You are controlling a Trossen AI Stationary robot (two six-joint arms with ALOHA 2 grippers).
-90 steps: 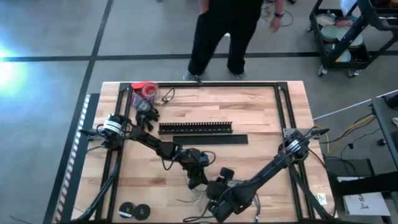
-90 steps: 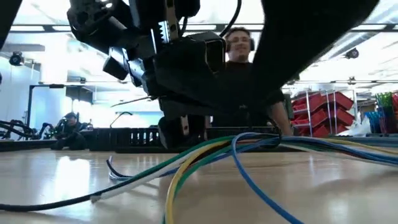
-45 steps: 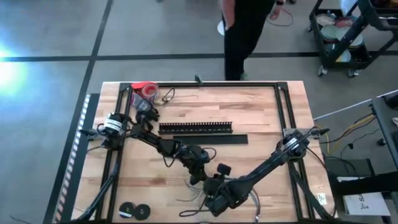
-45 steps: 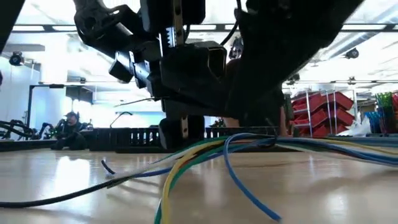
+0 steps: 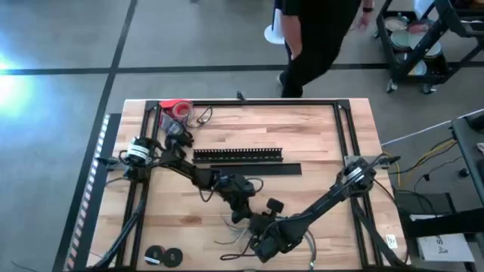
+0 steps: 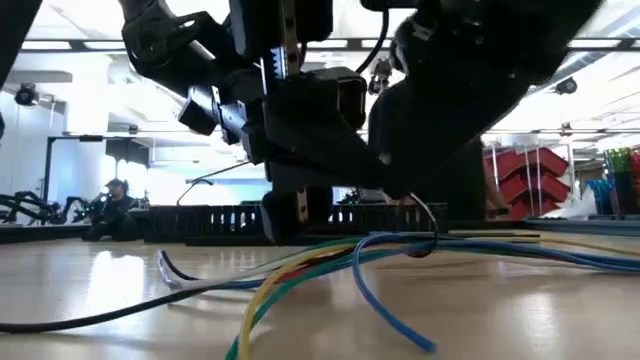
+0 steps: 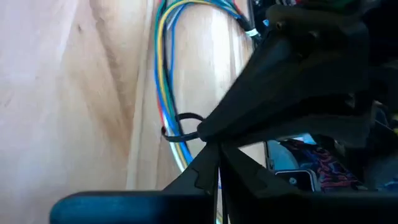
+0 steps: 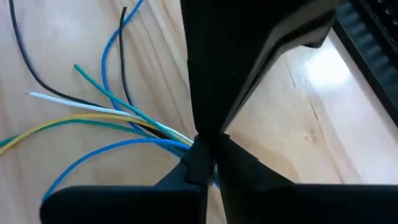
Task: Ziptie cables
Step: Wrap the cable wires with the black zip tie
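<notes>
Here, both hands meet over the cables [image 6: 330, 262], the left hand [image 7: 214, 163] pinching the tie loop [image 7: 180, 127]; the right hand is shut, so cinch gently, keeping wires bunched on the surface [image 5: 318, 143].

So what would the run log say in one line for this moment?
task: ziptie cables | left tool: shut, at cables | right tool: shut, beside it | zip tie: looped round bundle | table
</notes>
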